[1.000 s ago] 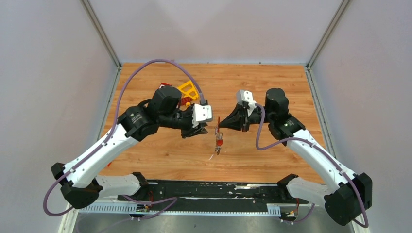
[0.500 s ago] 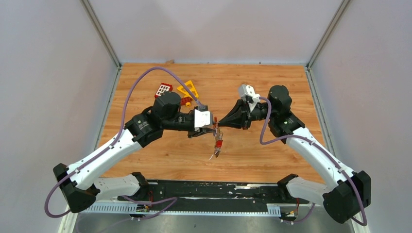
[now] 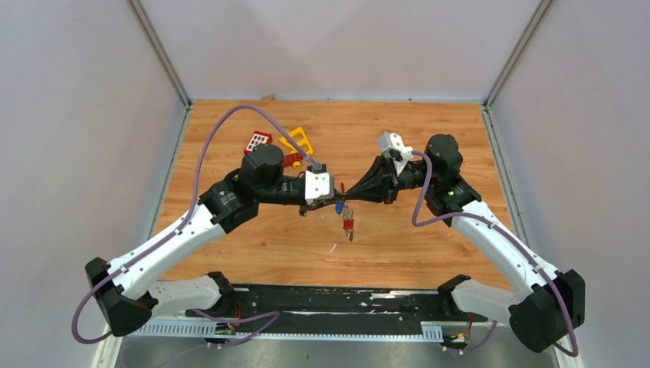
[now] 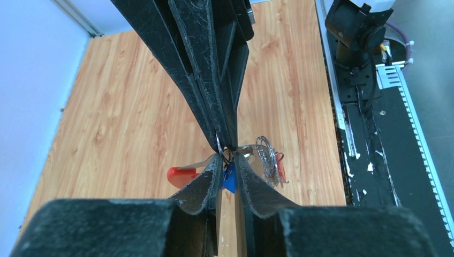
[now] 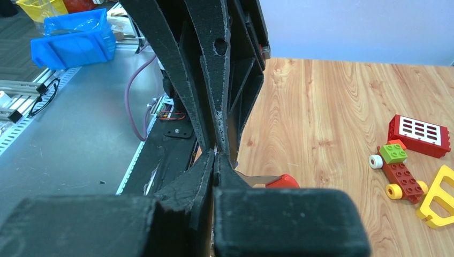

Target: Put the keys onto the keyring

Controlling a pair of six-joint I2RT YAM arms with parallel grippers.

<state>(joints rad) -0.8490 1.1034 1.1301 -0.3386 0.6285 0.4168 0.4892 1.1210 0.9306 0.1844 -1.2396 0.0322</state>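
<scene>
Over the table's middle my two grippers meet tip to tip. My right gripper [image 3: 346, 192] [image 5: 215, 153] is shut on the keyring's thin silver ring [image 4: 219, 144]. Below it dangle silver loops [image 4: 266, 156] and a red clip [image 3: 349, 224]. My left gripper [image 3: 335, 198] [image 4: 227, 157] faces it, jaws drawn narrow, with a blue key head [image 4: 229, 180] [image 3: 339, 205] just below their tips. A red key head [image 4: 181, 174] [image 5: 282, 181] sticks out sideways, its blade running to the pinch point. How key and ring join is hidden by the fingers.
Toy blocks lie at the back left: a red square block with white buttons [image 3: 258, 142] [image 5: 420, 135], a yellow triangular frame [image 3: 299, 140] and a small red wheeled block [image 5: 399, 168]. The black base rail [image 3: 322, 300] runs along the near edge. A blue bin [image 5: 75, 37] stands off the table.
My left arm has reached right to the right gripper's tips and its jaws have narrowed. The blue key now shows at them. The dangling bunch has swung slightly right.
</scene>
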